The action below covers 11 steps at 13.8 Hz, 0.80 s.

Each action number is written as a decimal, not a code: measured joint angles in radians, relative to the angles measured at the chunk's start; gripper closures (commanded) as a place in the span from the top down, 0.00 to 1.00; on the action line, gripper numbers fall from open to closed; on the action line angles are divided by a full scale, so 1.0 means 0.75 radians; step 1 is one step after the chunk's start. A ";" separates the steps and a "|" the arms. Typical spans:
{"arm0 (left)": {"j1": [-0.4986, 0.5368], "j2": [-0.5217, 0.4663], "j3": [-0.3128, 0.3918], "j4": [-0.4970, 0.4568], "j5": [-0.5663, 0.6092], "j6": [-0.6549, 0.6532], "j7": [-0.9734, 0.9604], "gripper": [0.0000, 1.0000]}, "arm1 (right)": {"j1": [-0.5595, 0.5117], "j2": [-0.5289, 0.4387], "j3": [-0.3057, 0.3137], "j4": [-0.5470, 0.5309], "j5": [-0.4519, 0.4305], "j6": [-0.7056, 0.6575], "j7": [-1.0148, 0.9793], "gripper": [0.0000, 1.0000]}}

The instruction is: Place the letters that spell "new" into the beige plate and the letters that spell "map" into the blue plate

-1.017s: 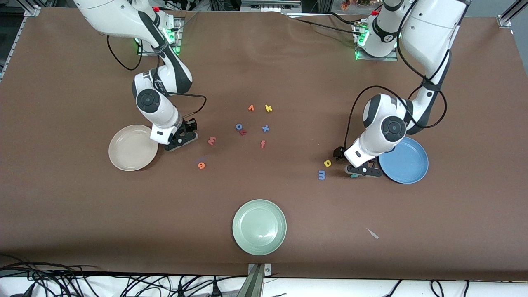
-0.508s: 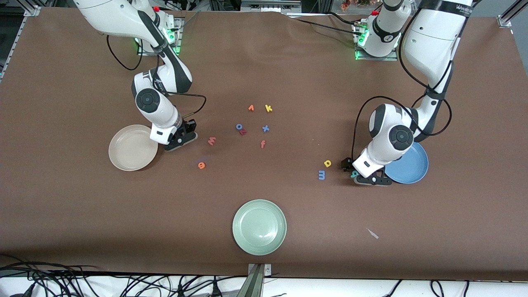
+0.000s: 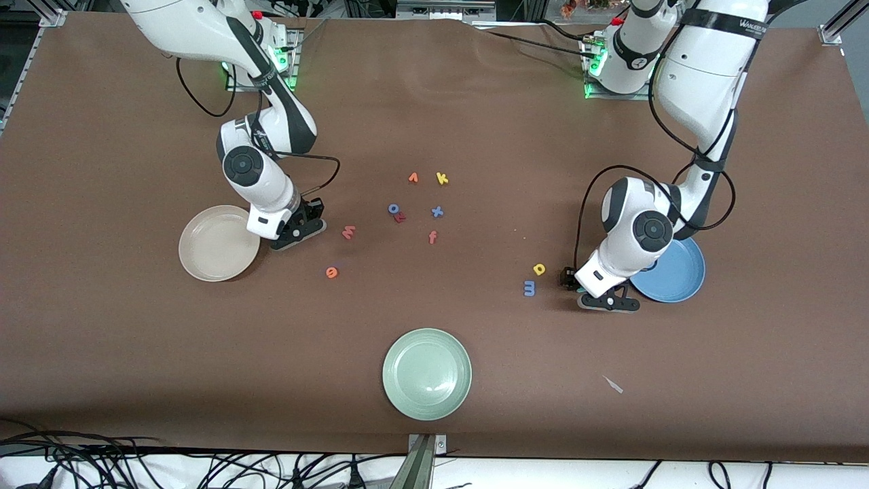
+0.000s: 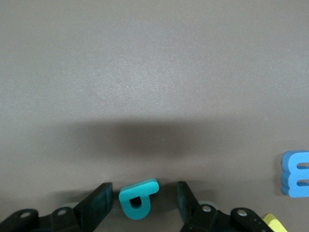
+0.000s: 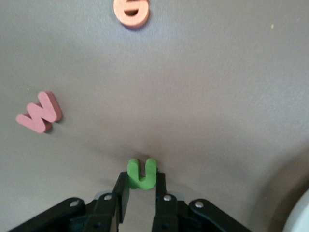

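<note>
My right gripper [image 3: 297, 231] [image 5: 141, 180] is low on the table beside the beige plate [image 3: 204, 255], shut on the green n [image 5: 141, 173]. The salmon w [image 3: 348, 232] [image 5: 39, 112] and orange e [image 3: 331, 272] [image 5: 131, 10] lie close by on the cloth. My left gripper [image 3: 597, 299] [image 4: 145, 191] is down beside the blue plate [image 3: 679, 282]. Its jaws stand open on either side of the teal p [image 4: 138, 199], with a gap on each side. The blue m [image 3: 529, 288] [image 4: 297, 174] and yellow a [image 3: 539, 269] lie just next to it. Both plates hold nothing.
A pale green plate [image 3: 427, 373] sits near the front edge. Mid-table lie an orange v [image 3: 413, 178], yellow k [image 3: 442, 178], blue o [image 3: 393, 208], blue x [image 3: 437, 212] and salmon f [image 3: 432, 237]. A small scrap [image 3: 613, 384] lies toward the left arm's end.
The left gripper has shifted off the blue plate's edge and come down around the teal p. The right arm has barely moved.
</note>
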 measured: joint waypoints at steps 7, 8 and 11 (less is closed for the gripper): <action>-0.005 -0.001 0.003 0.007 0.016 0.000 0.004 0.04 | -0.009 -0.043 -0.184 0.155 0.000 -0.274 -0.026 0.17; -0.005 -0.002 0.008 0.011 0.017 0.000 0.005 0.04 | -0.012 -0.044 -0.213 0.155 0.000 -0.275 -0.028 0.17; 0.007 -0.053 0.031 0.027 0.018 -0.058 0.024 0.04 | -0.021 -0.043 -0.265 0.154 0.000 -0.281 -0.029 0.19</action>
